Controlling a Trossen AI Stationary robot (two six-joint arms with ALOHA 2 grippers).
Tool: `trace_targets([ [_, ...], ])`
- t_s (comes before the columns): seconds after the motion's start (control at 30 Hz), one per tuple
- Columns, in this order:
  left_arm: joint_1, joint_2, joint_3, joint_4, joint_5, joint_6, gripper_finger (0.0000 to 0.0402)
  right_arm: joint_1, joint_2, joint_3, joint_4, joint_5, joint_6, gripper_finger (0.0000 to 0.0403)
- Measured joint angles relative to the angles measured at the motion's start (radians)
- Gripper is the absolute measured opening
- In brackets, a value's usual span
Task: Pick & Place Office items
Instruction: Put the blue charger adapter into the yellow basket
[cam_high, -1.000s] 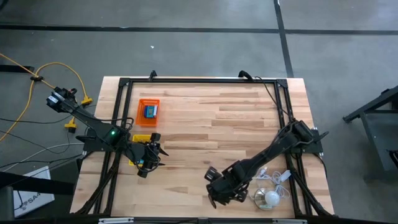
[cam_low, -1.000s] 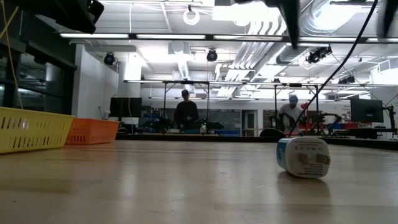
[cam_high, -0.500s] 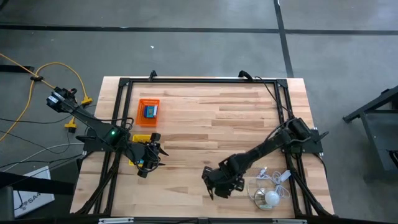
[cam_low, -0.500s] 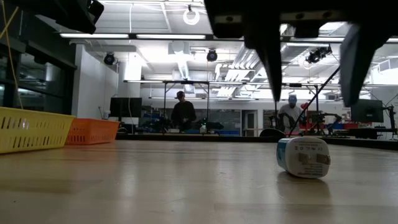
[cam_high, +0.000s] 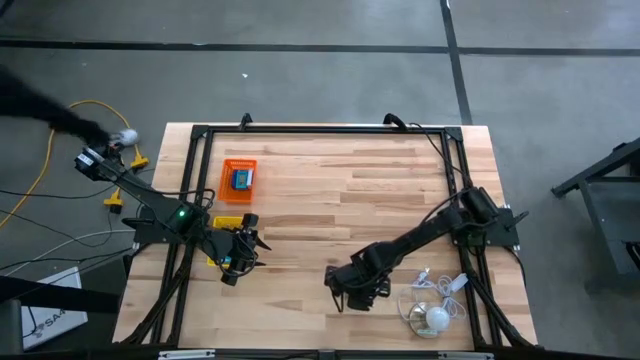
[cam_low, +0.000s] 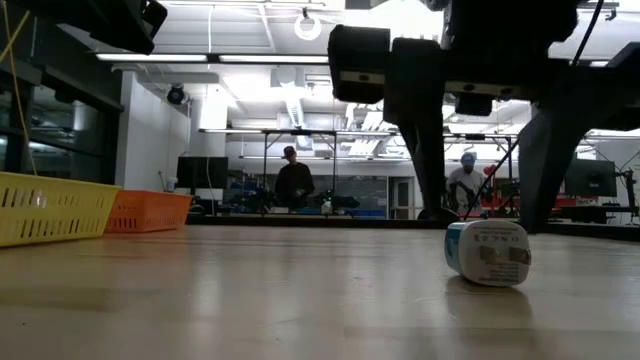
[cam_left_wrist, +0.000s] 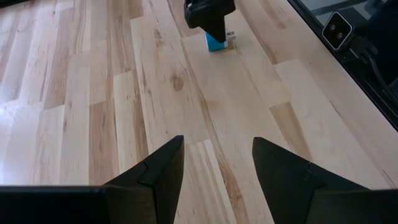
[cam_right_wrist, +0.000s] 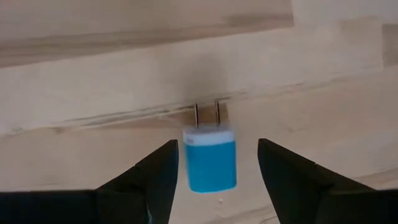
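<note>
Right gripper (cam_high: 350, 295) sits low over the near-middle of the wood table (cam_high: 340, 200), fingers spread apart and holding nothing, a blue and white plug adapter (cam_right_wrist: 210, 158) lying on the boards between its two fingers (cam_right_wrist: 152, 180) in the right wrist view, prongs pointing away from the camera, not touching either finger as far as can be seen; in the low view the same block (cam_low: 487, 252) rests on its side on the tabletop with the dark fingers (cam_low: 424, 140) coming down on either side behind it, tips close to the surface; left wrist view shows it too (cam_left_wrist: 215, 42), mostly hidden under the right arm's gripper; left gripper (cam_high: 238, 255) waits at the left edge of the table near the yellow tray (cam_high: 225, 222), fingers (cam_left_wrist: 155, 174) parted, empty; orange tray (cam_high: 240, 180) sits beyond it with a blue item (cam_high: 242, 179) inside; white cable bundle with round white piece (cam_high: 436, 318) lies at the near right corner, just beside the right arm; two people stand in the room behind the table in the low view (cam_low: 293, 183)
</note>
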Motion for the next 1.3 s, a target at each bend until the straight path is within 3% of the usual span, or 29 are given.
trace_targets([
  [0.37,0.0,0.0,0.0,0.0,0.002,0.0,0.0183,-0.035,0.011,0.0,-0.027,-0.053,0.001,0.0206],
  [1.3,0.0,0.0,0.0,0.023,0.002,0.0,0.0183,-0.055,0.053,-0.001,-0.004,-0.026,-0.037,0.0195],
])
